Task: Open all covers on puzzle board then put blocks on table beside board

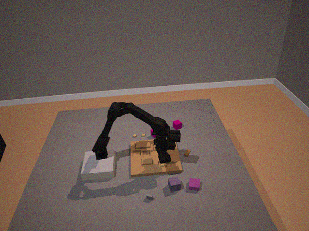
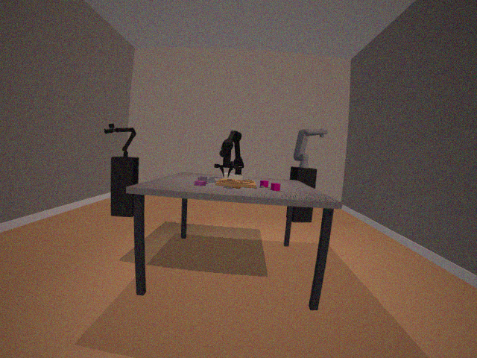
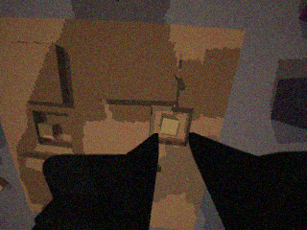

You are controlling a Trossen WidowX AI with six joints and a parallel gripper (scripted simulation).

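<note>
The wooden puzzle board [image 1: 136, 171] [image 2: 247, 184] [image 3: 206, 38] lies beneath my arm. My gripper [image 3: 173, 137] [image 2: 226, 177] is partly open and empty, pointing down low over the board's near right part. Just ahead of its fingertips in the wrist view, a small pale block [image 3: 169, 126] sits in a square well. Another pale block [image 3: 46, 130] shows in a well at the left of that view. Raised wooden pieces [image 1: 146, 161] stand on the board; whether each cover is open is unclear. Two small pale blocks [image 1: 134, 135] [image 1: 143, 134] rest on the table behind the board.
A purple cube [image 1: 174, 183] and a pink block [image 1: 194, 184] lie in front of the board. Magenta cubes [image 1: 176, 124] [image 2: 275, 186] stand behind it. An orange-brown piece [image 1: 187, 152] is at its right, a small grey piece [image 1: 149, 196] in front. A white box [image 1: 98, 167] is left.
</note>
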